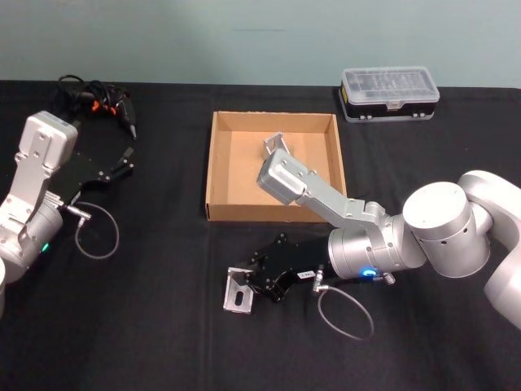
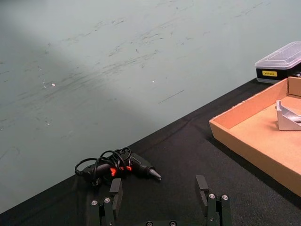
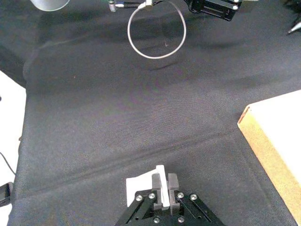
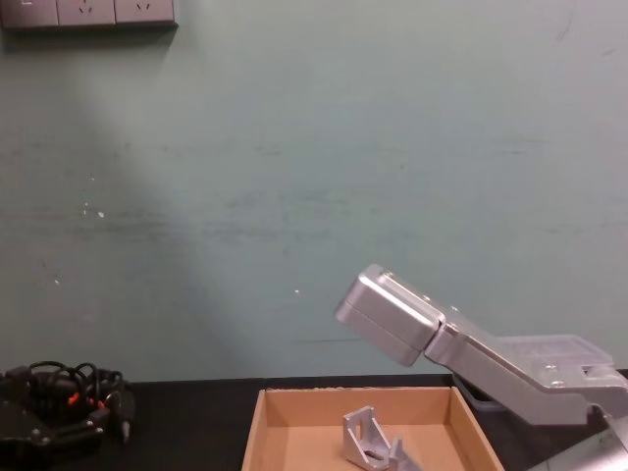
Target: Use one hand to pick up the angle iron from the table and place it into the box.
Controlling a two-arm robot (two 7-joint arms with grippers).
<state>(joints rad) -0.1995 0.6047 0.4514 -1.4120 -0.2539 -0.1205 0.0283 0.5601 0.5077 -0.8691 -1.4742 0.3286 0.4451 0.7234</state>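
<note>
On the black counter (image 1: 163,309), your right claw (image 1: 259,283) is clamped on the angle iron (image 1: 238,295) in front of the box (image 1: 213,175); lift it clear before carrying. Left claw (image 2: 161,198) idles open.

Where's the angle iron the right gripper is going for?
In the head view, the angle iron lies on the table in front of the box, pinched by the right gripper.
</note>
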